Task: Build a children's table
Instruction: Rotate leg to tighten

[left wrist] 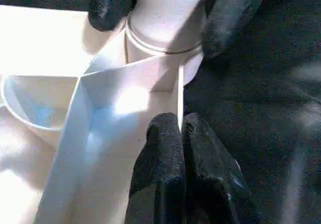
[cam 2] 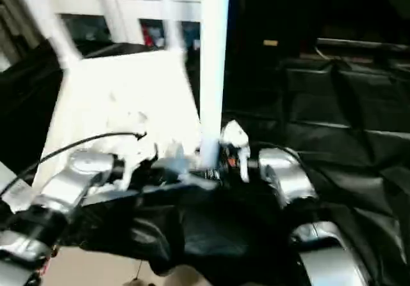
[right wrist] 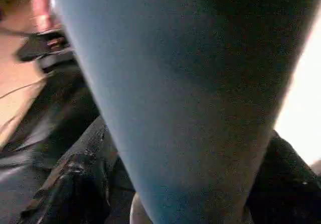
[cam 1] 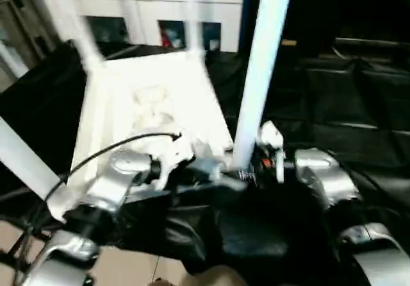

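The children's table lies upside down: its white tabletop (cam 1: pixel 154 87) rests on black cloth with its ribbed underside up. White legs stand in its corners, one far left (cam 1: pixel 73 23), one far right (cam 1: pixel 192 16) and one near left (cam 1: pixel 22 161). The near-right leg (cam 1: pixel 259 74) stands upright in its corner socket (left wrist: pixel 160 43). My right gripper (left wrist: pixel 168 13) is open at that leg's base, a black finger (left wrist: pixel 110 3) on each side. My left gripper (left wrist: pixel 170 128) is shut, its fingertips on the tabletop's rim just beside that socket.
A white cabinet (cam 1: pixel 160 16) with glass doors stands behind the table. Black cloth (cam 1: pixel 346 106) covers the surface to the right and front. A black cable (cam 1: pixel 109 148) loops over my left forearm. Tan floor (cam 1: pixel 122 267) shows at the near left.
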Available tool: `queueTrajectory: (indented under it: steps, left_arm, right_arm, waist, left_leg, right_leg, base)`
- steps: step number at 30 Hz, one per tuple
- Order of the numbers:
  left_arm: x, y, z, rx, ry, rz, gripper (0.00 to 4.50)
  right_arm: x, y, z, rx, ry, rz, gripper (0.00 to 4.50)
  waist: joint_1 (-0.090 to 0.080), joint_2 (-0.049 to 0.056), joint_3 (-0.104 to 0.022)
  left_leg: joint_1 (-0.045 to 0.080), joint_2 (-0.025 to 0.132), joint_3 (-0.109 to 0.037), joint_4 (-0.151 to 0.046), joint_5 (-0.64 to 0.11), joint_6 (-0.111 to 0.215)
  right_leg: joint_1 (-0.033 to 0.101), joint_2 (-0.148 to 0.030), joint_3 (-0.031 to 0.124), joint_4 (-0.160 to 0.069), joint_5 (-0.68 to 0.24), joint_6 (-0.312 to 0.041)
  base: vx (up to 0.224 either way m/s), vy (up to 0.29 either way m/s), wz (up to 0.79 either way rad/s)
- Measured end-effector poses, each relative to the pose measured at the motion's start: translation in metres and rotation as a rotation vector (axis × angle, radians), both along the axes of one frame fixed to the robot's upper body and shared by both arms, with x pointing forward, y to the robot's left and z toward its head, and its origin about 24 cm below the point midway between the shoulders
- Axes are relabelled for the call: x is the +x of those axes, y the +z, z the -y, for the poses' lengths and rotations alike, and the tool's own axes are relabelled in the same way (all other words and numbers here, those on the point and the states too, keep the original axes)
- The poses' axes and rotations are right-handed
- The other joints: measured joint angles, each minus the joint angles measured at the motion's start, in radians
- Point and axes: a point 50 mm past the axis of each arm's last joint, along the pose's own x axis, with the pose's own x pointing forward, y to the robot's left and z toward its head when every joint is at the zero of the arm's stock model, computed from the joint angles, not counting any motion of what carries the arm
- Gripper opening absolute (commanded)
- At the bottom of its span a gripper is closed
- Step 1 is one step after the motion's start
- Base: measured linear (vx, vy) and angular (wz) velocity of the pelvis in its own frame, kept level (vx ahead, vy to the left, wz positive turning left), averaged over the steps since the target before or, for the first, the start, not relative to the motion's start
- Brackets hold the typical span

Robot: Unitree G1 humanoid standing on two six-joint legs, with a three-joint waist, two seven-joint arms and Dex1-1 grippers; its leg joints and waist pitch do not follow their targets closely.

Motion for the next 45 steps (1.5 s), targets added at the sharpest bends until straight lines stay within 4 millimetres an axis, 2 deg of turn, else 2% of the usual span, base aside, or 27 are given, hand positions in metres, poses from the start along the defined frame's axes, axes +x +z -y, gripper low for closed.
queueTrajectory:
  steps: [2,5,10,17,22,26,29,32,34,38,39,43,45]
  left_arm:
    - [-0.002,0.0,-0.003,0.0,-0.019,-0.014,0.0]
    - [-0.006,-0.001,-0.005,-0.001,-0.046,-0.03,0.0]
    - [-0.008,0.002,-0.01,0.002,-0.076,-0.055,0.0]
    - [-0.007,-0.001,-0.004,-0.016,-0.052,-0.043,0.0]
    - [0.007,-0.004,0.003,-0.004,0.084,0.004,0.0]
    - [0.019,-0.005,0.013,0.006,0.205,0.035,0.0]
    - [0.025,-0.007,0.02,0.0,0.292,0.048,0.0]
    - [0.027,-0.007,0.025,-0.004,0.323,0.054,0.0]
    - [0.027,-0.007,0.026,-0.006,0.322,0.057,0.0]
    - [0.027,-0.006,0.026,-0.006,0.308,0.076,0.0]
    - [0.027,-0.005,0.027,-0.007,0.298,0.08,0.0]
    - [0.025,-0.004,0.031,-0.013,0.26,0.098,0.0]
    - [0.024,-0.003,0.033,-0.011,0.237,0.113,0.0]
  right_arm:
    - [-0.003,0.0,0.0,-0.003,0.036,-0.012,3.02]
    - [-0.005,0.0,0.0,-0.003,0.07,-0.03,2.66]
    - [-0.009,0.004,-0.005,0.004,0.13,-0.015,2.44]
    - [-0.009,0.003,-0.005,0.004,0.108,-0.002,2.21]
    - [0.004,-0.004,-0.007,0.017,-0.149,0.037,2.12]
    - [0.019,-0.008,-0.013,0.024,-0.394,0.05,2.07]
    - [0.029,-0.009,-0.021,0.023,-0.547,0.049,2.05]
    - [0.032,-0.01,-0.024,0.021,-0.624,0.062,2.05]
    - [0.032,-0.01,-0.024,0.037,-0.637,0.061,2.6]
    - [0.032,-0.009,-0.025,0.063,-0.64,0.049,2.83]
    - [0.032,-0.009,-0.025,0.059,-0.637,0.063,2.95]
    - [0.029,-0.008,-0.017,0.042,-0.598,0.112,2.95]
    - [0.027,-0.006,-0.002,0.038,-0.578,0.129,2.95]
  waist:
    - [0.001,0.0,0.0]
    - [0.0,0.0,0.0]
    - [0.0,-0.001,0.0]
    - [0.003,-0.001,0.0]
    - [-0.007,-0.004,0.001]
    - [-0.033,-0.006,0.002]
    - [-0.046,-0.006,0.002]
    - [-0.052,-0.007,0.002]
    - [-0.055,-0.007,0.002]
    - [-0.056,-0.007,0.002]
    - [-0.054,-0.007,0.002]
    - [-0.046,-0.007,0.002]
    - [-0.038,-0.007,0.002]
  left_leg:
    - [-0.001,0.0,0.0,0.001,0.0,0.0]
    - [-0.002,0.0,0.0,0.003,0.0,0.0]
    - [-0.002,0.0,0.0,0.004,0.0,0.0]
    - [-0.003,0.0,0.0,0.009,0.0,0.0]
    - [-0.001,0.0,0.0,0.014,0.0,0.0]
    - [0.005,-0.002,-0.001,0.013,0.0,-0.001]
    - [0.007,-0.002,-0.003,0.012,0.0,-0.001]
    - [0.008,-0.002,-0.003,0.012,0.0,-0.001]
    - [0.008,-0.002,-0.003,0.012,0.0,-0.001]
    - [0.007,-0.001,-0.003,0.012,0.0,-0.001]
    - [0.006,-0.001,-0.003,0.012,0.0,-0.001]
    - [0.005,-0.001,-0.003,0.012,-0.001,-0.001]
    - [0.002,-0.001,-0.002,0.011,-0.001,-0.001]
  right_leg:
    - [0.0,0.0,0.0,0.0,0.0,0.0]
    - [0.0,0.0,0.001,0.001,0.0,0.0]
    - [0.0,0.0,0.001,0.002,0.0,0.0]
    - [0.0,0.0,0.002,0.006,0.0,0.0]
    - [0.002,0.0,0.004,0.012,-0.004,0.006]
    - [0.004,0.0,0.003,0.012,-0.004,0.007]
    - [0.004,0.0,0.001,0.012,-0.004,0.007]
    - [0.004,0.0,0.0,0.012,-0.004,0.007]
    - [0.004,0.0,0.0,0.012,-0.004,0.007]
    - [0.004,0.0,0.001,0.012,-0.004,0.007]
    - [0.003,0.0,0.001,0.012,-0.004,0.006]
    - [0.002,0.0,0.002,0.012,0.0,0.0]
    - [-0.001,0.0,0.003,0.012,0.0,0.0]
  base:
    - [0.0,0.0,0.0]
    - [0.0,0.0,0.0]
    - [0.0,0.0,0.0]
    - [0.0,0.0,0.0]
    - [0.0,0.0,0.0]
    - [0.0,0.0,0.0]
    - [0.0,0.0,0.0]
    - [0.0,0.0,0.0]
    - [0.0,0.0,0.0]
    - [0.0,0.0,0.0]
    - [0.0,0.0,0.0]
    - [0.0,0.0,0.0]
    - [0.0,0.0,0.0]
